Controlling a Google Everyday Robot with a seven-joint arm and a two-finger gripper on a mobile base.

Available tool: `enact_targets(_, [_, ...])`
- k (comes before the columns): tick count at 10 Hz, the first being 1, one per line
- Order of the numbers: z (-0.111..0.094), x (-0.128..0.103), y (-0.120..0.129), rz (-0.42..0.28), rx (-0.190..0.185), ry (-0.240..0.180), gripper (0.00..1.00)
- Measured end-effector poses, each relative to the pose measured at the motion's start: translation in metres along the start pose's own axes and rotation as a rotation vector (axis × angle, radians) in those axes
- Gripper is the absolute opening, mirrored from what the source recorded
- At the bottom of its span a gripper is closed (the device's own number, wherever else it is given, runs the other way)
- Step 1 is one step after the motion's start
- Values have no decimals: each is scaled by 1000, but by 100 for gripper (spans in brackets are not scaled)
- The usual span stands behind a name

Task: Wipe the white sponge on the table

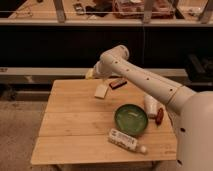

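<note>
The white sponge point(101, 91) lies flat on the far middle part of the light wooden table point(70, 125). My gripper point(90, 74) hangs at the end of the white arm point(145, 80), above the table's far edge. It is just up and to the left of the sponge and does not seem to touch it. The arm reaches in from the lower right, over the right side of the table.
A green bowl point(131, 120) sits right of centre. A white cup on its side and a reddish-brown item point(159, 116) lie to its right. A white labelled tube point(125, 141) lies near the front edge. A dark bar point(118, 83) lies right of the sponge.
</note>
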Motion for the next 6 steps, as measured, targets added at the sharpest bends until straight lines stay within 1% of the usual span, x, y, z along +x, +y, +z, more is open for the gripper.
enact_targets(1, [12, 0, 8, 8, -10, -11, 65])
enact_targets(3, [35, -4, 24, 33, -16, -44, 65])
enact_targets(4, [49, -8, 33, 48, -22, -66, 65])
enact_targets(6, [66, -17, 45, 61, -45, -95, 65])
